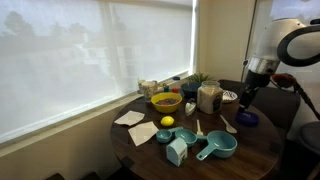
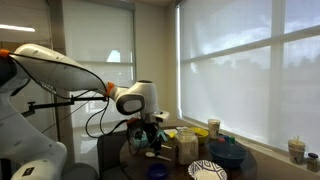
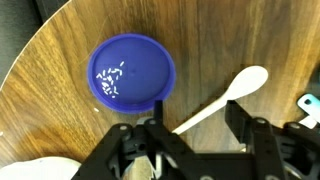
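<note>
My claw [image 3: 197, 150] hangs open and empty. The white spoon [image 3: 235, 90] lies just ahead, its handle slanting diagonally back, probably between the jaws.

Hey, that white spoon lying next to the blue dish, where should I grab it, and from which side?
Grip the white spoon by its slim handle, midway, coming straight down from above. It lies flat on the wooden table, so the fingers of the open hand should straddle the handle's diagonal, probably clear of the rim of the blue dish beside it.
</note>
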Available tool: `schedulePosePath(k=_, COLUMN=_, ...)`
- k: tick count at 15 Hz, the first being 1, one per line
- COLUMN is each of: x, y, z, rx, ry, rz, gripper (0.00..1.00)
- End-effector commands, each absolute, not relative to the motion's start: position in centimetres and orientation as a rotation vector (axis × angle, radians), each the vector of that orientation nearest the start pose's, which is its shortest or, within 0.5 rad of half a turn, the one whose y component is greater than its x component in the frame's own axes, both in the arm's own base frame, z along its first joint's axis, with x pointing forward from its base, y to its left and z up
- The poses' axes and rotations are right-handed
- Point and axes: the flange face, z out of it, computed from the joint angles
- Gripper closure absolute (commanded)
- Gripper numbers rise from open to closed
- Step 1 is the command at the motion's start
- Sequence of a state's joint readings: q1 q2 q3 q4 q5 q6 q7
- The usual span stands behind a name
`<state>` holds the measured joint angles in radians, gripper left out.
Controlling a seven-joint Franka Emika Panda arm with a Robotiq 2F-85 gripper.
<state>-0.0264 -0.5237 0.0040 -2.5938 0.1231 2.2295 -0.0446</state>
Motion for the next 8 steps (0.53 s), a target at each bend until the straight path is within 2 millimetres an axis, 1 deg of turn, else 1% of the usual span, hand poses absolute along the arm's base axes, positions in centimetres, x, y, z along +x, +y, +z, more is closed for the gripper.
schedulePosePath(k=1, x=38.6, y=0.4, z=51.4, rx=-3.033, ry=-0.003, rz=-0.288, gripper=0.03)
schedulePosePath(k=2, x=38.4, y=0.5, z=53.7, rx=-3.033, ry=-0.024, rz=-0.309, gripper=0.0)
schedulePosePath(k=5, x=37.8, y=0.2, z=59.3, rx=-3.057, ry=-0.042, rz=-0.364, gripper=0.0)
schedulePosePath(k=7, x=37.5, y=-0.2, z=62.2, rx=-3.085, ry=-0.03, rz=-0.379, gripper=0.0)
schedulePosePath(k=8, x=37.4, y=-0.4, z=63.3, rx=-3.102, ry=-0.025, rz=-0.379, gripper=0.0)
